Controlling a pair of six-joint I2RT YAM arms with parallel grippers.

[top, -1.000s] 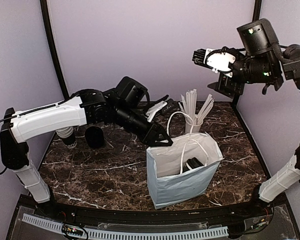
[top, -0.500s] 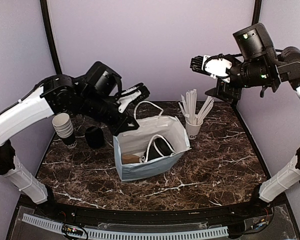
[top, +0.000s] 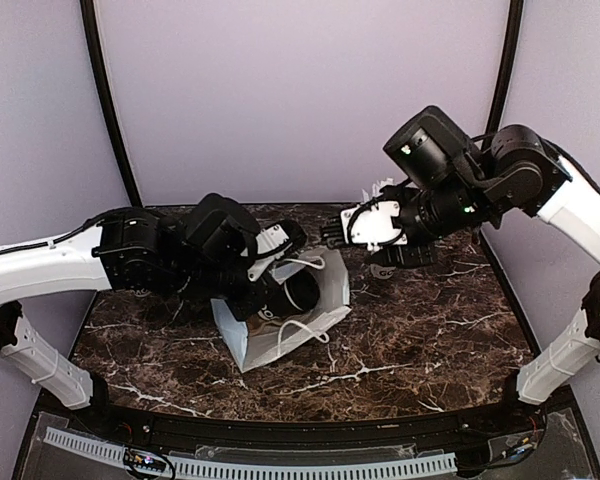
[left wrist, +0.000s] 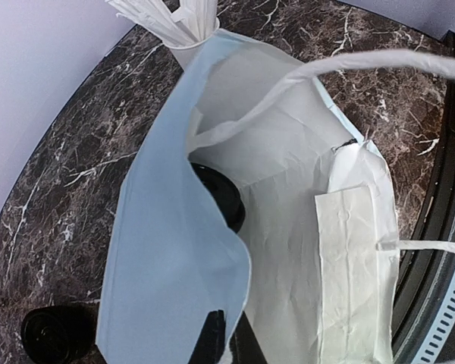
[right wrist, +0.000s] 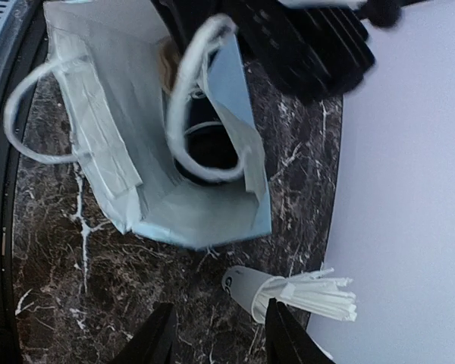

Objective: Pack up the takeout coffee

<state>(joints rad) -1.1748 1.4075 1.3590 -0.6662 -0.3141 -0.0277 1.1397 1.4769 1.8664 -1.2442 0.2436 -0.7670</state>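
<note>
Dark marble table (top: 430,330), purple walls (top: 280,100), nothing fancy. The takeout coffee (left wrist: 224,197) is found tucked inside the tilted paper bag (top: 280,340), just ahead of the left claw (left wrist: 226,341), which is pinched tight on the bag's near wall. The right claw (right wrist: 218,307) is held apart with nothing gripped, the bag out in front of it. The cup is probably light, thin-walled and easily crushed or spilled, so it's best taken around the body, not by the lid.

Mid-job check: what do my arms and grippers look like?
The left arm and right arm have white shells and bulky black joint housings. A thin black cable runs along the left one; green lights glow on the right. The right gripper has black fingers.
</note>
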